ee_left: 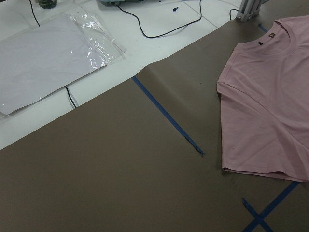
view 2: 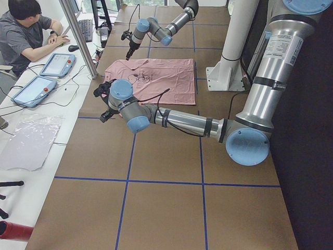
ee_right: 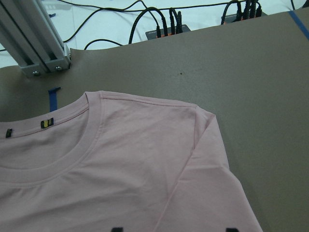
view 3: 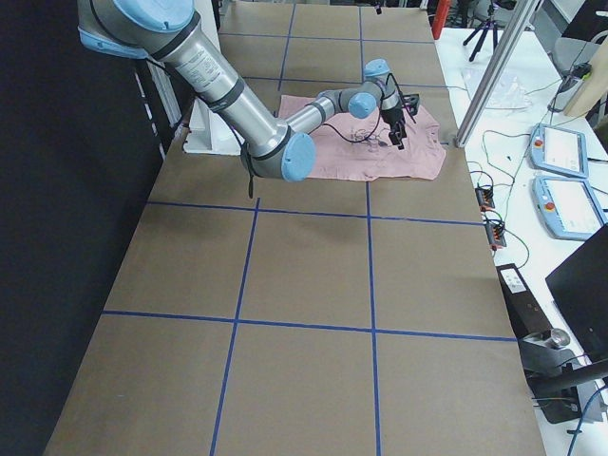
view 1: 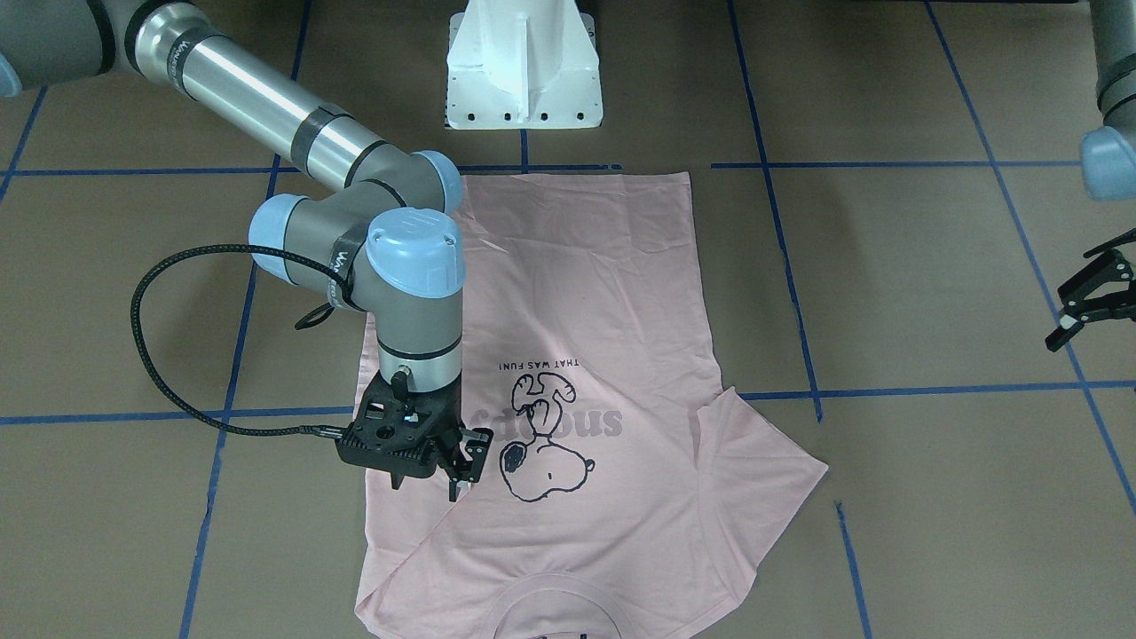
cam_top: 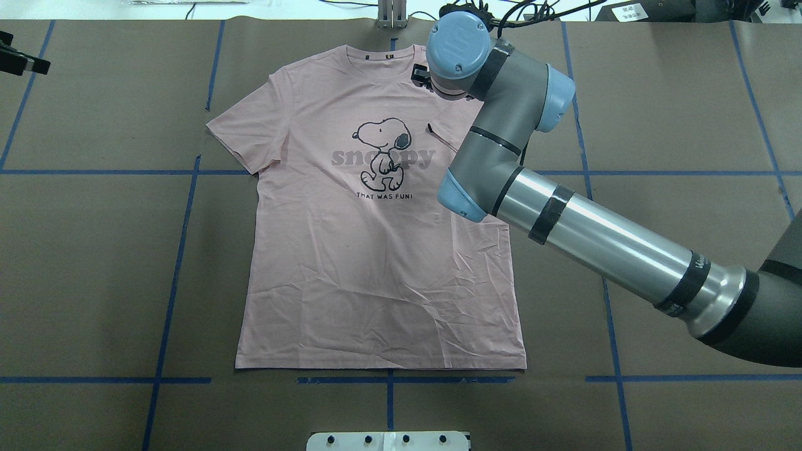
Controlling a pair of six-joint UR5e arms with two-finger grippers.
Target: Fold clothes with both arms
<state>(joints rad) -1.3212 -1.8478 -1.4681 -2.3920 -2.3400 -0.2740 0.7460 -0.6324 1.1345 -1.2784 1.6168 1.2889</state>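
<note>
Pink T-shirt [cam_top: 376, 263] lies flat on the brown table [cam_top: 94, 263], approx mid-table, print side up. Collar twd the far, operators' edge; hem twd the white pedestal [view 1: 524, 71]. Sleeve on robot's L is spread out. Sleeve on robot's R is folded in over the body, so that side edge runs straight in the front view. Light creases across the lower half.

R gripper [view 1: 426, 486] hangs over the shirt nr its R shoulder, just beside the Snoopy print, pointing down. R wrist cam shows both fingertips [ee_right: 116, 228] wide apart at the frame's bottom w/ only cloth betw. them: spread wide, nothing held. The tips don't touch the fabric. R arm [cam_top: 595, 244] reaches in over the shirt's R edge.

L gripper [view 1: 1065, 315] is well apart from the shirt, out past the L sleeve over bare table. Its fingers look parted, nothing in them.

Blue tape lines [cam_top: 182, 250] grid the table. Past the far edge: plastic sheet [ee_left: 48, 53], cables [ee_right: 164, 21], and a person [view 2: 26, 36] seated at a desk w/ tablets [view 2: 57, 63].
</note>
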